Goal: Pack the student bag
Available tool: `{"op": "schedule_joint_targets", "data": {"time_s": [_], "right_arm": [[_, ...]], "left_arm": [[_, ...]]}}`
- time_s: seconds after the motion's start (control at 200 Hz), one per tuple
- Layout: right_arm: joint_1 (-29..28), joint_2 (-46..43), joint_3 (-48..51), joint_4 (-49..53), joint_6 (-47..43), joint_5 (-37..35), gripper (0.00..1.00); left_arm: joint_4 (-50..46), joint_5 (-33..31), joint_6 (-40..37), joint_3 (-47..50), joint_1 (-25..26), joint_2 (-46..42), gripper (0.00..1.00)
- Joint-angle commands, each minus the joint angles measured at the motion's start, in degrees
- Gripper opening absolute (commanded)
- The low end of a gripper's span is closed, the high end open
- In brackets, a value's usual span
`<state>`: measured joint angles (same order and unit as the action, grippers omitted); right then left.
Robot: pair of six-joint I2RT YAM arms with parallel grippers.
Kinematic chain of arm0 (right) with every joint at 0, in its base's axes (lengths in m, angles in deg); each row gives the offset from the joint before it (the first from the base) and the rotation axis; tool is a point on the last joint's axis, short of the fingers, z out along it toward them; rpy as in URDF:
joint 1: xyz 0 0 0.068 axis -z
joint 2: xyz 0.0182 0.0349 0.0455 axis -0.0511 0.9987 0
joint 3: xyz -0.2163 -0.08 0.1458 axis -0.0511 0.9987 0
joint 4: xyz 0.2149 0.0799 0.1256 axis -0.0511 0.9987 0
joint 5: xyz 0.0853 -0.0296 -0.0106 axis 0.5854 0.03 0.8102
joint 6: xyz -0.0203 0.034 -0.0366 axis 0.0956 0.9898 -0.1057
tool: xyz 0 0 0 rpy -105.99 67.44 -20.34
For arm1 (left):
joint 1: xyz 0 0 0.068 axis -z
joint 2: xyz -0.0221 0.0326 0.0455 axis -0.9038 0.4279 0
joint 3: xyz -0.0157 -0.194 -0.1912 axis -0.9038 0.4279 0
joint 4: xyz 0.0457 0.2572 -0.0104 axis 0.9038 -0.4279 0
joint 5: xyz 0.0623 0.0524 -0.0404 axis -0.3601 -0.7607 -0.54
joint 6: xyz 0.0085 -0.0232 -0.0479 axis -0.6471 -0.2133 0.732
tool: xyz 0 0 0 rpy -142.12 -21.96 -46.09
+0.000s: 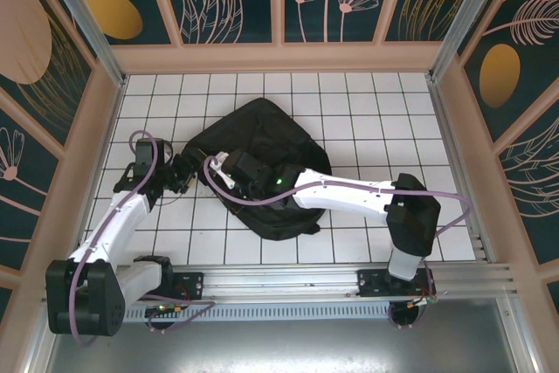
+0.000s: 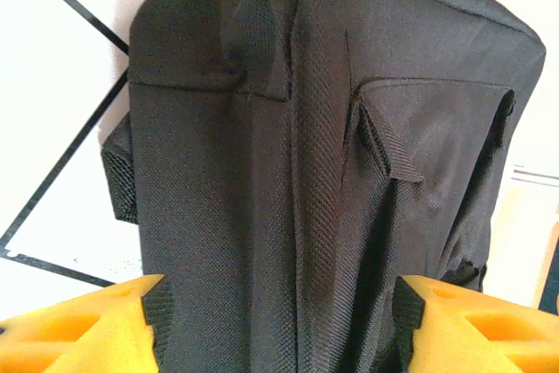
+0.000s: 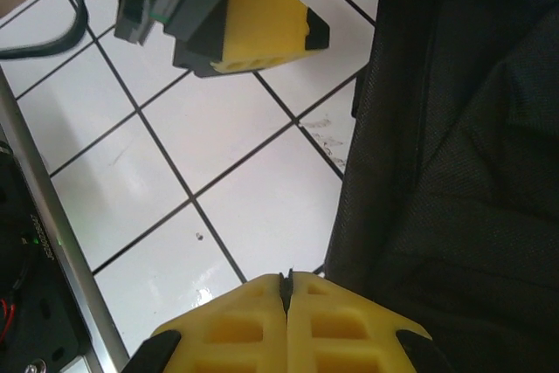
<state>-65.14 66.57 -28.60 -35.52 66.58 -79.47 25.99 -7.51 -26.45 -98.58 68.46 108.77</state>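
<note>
Black fabric: the student bag (image 1: 262, 128) lies flat at the centre of the white tiled table (image 1: 376, 120). Left gripper (image 2: 278, 303) — jaws spread, straddling the bag's left edge. Right gripper (image 3: 285, 286) — jaws pressed together on nothing, over tile just beside the bag.

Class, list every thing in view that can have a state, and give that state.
Large black soft fabric backpack: lying flat on the white tiled table.
Left tool: open, jaws astride the backpack.
Right tool: shut, holding nothing.
</note>
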Motion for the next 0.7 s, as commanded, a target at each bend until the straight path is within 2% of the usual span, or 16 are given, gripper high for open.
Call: {"op": "schedule_joint_targets", "data": {"time_s": [0.0,0.14,0.25,0.415,0.5,0.696], "right_arm": [[0.1,-2.8,1.0,-4.0,0.7,1.3,0.00],[0.1,-3.8,2.4,-5.3,0.2,2.9,0.00],[0.1,-5.0,3.7,-5.6,-0.3,3.7,0.00],[0.0,-9.3,8.3,-7.2,-0.4,5.0,0.00],[0.0,-11.1,9.7,-6.2,0.0,6.0,0.00],[-0.4,-13.2,12.3,-2.4,1.5,7.4,0.00]], "left_arm": [[2.4,0.4,1.2,1.3,0.6,0.1,0.64],[4.6,0.3,1.6,2.0,0.6,1.7,0.54],[6.8,-0.1,1.3,1.5,0.6,3.8,0.43],[7.7,-1.5,0.3,-0.9,0.6,7.6,0.12],[7.5,-2.4,-0.4,-2.5,0.6,8.9,0.00],[6.5,-4.5,-1.5,-5.7,0.5,11.1,0.00]]}}
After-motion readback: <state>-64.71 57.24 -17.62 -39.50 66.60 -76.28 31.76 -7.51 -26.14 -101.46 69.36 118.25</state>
